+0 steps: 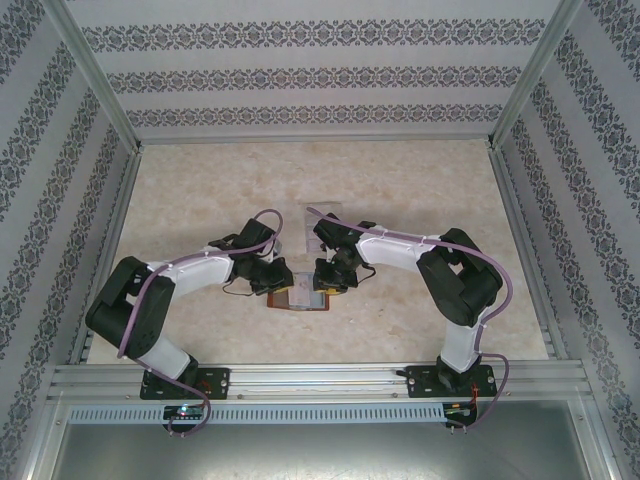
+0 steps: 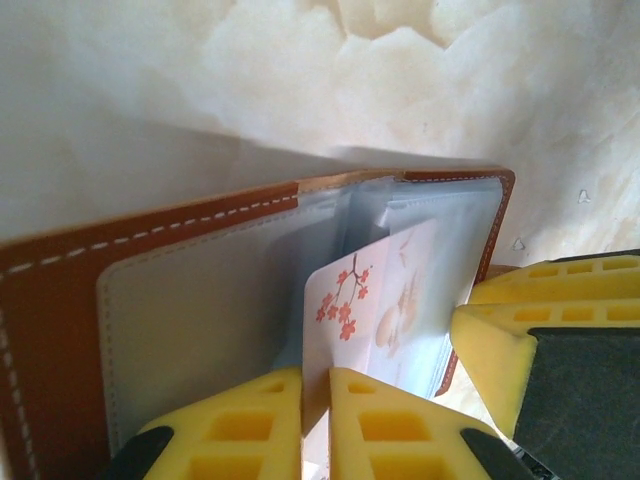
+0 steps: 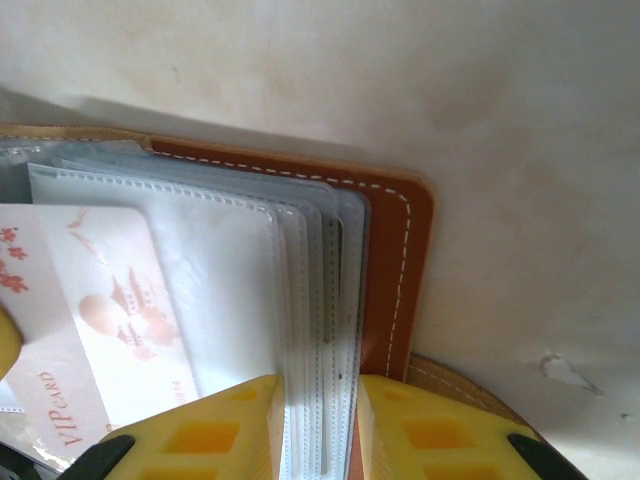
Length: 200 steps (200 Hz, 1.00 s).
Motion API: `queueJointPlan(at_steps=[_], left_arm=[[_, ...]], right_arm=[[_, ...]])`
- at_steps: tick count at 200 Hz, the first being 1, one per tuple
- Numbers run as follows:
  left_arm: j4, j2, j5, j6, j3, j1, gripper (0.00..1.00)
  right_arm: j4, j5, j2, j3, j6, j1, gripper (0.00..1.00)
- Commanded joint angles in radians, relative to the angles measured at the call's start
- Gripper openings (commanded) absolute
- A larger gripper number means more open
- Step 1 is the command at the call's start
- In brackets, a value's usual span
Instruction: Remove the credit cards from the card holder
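Your left gripper (image 2: pixel 316 392) pinches the "VIP CARD" card (image 2: pixel 365 300); your right gripper (image 3: pixel 318 395), barely parted, clamps the wallet's (image 3: pixel 392 250) sleeves.

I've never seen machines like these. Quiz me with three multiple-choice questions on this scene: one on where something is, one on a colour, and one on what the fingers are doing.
1. Where does the card holder lie?
A. on a shelf
B. near the middle of the table
C. in a drawer

2. What colour are the blossoms on the card in the left fingers?
A. blue
B. green
C. red

3. What are the right fingers doing?
A. pinching the holder's clear sleeves
B. hanging wide open over bare table
C. holding a black card

Answers:
1. B: the top view shows it lying open mid-table.
2. C: the left wrist view shows red flowers on the pale card.
3. A: the right wrist view shows the sleeve stack clamped between them.
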Motion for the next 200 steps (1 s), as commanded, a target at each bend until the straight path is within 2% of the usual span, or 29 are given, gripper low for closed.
queueJointPlan(at_steps=[1,59,146,166,200], left_arm=[[-0.125,-0.042,-0.052,0.058,0.035,0.011,0.13],[-0.246,-0.056,-0.122,0.11,0.079,0.011,0.12],[-0.291,-0.038,-0.169,0.122,0.111,0.011,0.11],[-0.267,-0.033,-0.146,0.117,0.112,0.011,0.13],[-0.158,-0.017,-0.041,0.083,0.088,0.01,0.14]], right_arm=[[-0.011,0.011,0.018,-0.008,-0.01,0.001,0.27],[-0.013,0.008,0.023,-0.003,-0.014,0.0,0.27],[-0.015,0.009,0.018,-0.002,-0.013,-0.003,0.27],[-0.02,0.009,0.018,0.003,-0.016,-0.002,0.27],[-0.022,0.009,0.018,0.004,-0.016,-0.005,0.27]])
